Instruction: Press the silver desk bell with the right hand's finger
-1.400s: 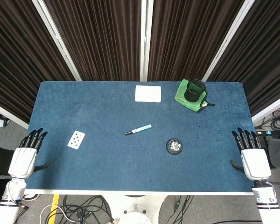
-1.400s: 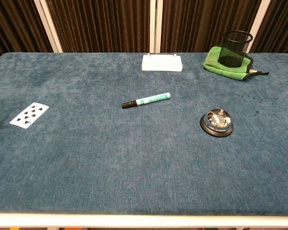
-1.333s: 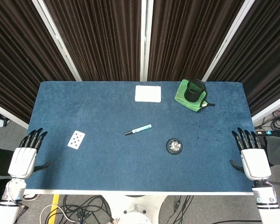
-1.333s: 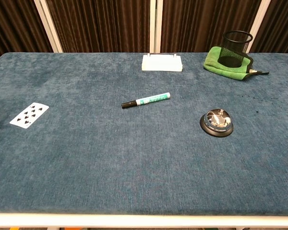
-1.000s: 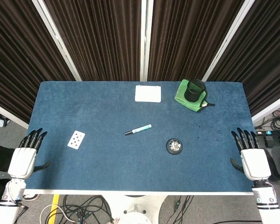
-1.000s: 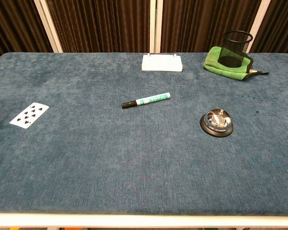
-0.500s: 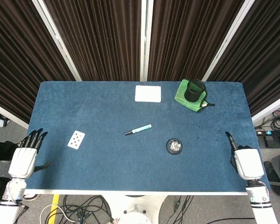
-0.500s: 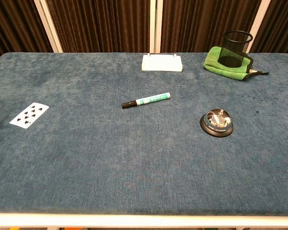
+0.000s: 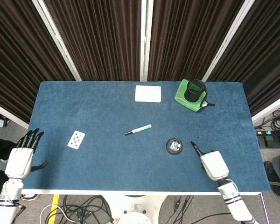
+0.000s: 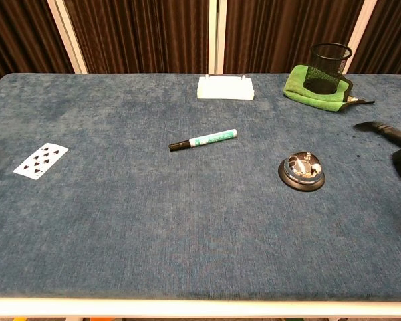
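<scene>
- On the blue worktop, right of centre, sits the silver bell, untouched.
- Just right of it hovers the right robot hand, one finger stretched out, holding nothing; the other fingers cannot be seen.
- At the far right a black mesh cup stands on a green cloth; its inside cannot be seen.
- Off the left edge the left robot hand is empty, fingers apart.
</scene>
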Robot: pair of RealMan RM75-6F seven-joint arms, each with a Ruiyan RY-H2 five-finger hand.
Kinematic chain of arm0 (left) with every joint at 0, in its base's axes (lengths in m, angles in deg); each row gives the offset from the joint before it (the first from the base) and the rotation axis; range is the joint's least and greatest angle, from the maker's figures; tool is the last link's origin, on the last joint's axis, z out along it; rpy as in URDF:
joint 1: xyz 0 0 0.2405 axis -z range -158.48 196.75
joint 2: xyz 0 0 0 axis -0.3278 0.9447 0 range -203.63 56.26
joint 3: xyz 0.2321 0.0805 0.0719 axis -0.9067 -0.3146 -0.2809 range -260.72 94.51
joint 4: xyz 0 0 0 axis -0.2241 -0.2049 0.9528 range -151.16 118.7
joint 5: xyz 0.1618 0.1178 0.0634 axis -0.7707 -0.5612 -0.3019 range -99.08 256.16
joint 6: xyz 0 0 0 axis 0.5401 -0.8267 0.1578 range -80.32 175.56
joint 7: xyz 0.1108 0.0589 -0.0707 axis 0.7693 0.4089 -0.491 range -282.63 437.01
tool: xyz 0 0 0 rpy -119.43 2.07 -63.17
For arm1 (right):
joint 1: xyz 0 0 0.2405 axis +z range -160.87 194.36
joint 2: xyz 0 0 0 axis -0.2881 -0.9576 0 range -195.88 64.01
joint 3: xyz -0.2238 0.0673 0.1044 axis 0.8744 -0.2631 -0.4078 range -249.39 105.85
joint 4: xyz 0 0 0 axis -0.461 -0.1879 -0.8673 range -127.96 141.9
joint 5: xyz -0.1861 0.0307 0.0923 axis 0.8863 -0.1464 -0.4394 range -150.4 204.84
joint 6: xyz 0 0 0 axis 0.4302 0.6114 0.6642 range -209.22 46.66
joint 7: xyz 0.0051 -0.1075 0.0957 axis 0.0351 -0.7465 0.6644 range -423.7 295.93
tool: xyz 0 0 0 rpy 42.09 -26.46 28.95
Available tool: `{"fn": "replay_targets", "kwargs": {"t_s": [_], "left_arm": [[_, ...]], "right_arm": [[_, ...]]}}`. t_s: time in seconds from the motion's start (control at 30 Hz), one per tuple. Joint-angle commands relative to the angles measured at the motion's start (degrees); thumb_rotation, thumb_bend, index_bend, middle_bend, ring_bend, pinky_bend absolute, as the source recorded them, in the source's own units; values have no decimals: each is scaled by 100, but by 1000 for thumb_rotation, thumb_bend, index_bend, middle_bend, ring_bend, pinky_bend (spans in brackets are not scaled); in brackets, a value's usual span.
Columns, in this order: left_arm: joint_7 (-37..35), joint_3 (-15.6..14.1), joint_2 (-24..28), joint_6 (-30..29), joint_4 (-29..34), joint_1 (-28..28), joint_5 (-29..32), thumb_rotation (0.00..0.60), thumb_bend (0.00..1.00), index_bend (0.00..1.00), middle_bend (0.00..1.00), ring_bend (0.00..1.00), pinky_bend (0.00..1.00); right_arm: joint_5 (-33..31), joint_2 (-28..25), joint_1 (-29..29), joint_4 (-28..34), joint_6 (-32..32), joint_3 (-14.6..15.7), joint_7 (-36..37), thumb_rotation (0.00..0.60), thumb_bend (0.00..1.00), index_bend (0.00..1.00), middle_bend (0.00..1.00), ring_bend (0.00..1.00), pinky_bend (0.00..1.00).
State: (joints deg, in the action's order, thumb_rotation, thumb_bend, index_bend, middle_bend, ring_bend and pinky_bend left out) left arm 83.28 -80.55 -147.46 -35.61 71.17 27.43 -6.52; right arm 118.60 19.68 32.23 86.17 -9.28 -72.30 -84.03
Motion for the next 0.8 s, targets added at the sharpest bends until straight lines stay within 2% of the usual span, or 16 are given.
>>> {"fn": "replay_targets", "kwargs": {"t_s": [0.03, 0.27, 0.8], "left_arm": [[-71, 12, 21, -10, -62, -8, 9, 600, 26, 90, 11, 0, 162], [-191, 49, 99, -50, -127, -24, 26, 600, 27, 90, 11, 0, 162], [-405, 0, 152, -94, -284, -111, 23, 600, 26, 90, 11, 0, 162]], "right_arm": [[-96, 156, 145, 3, -217, -28, -267, 600, 1000, 19, 888, 802, 735], [-301, 358, 276, 1, -447, -86, -569, 600, 1000, 19, 889, 802, 735], [-649, 755, 581, -300, -862, -149, -757, 600, 1000, 19, 888, 802, 735]]}}
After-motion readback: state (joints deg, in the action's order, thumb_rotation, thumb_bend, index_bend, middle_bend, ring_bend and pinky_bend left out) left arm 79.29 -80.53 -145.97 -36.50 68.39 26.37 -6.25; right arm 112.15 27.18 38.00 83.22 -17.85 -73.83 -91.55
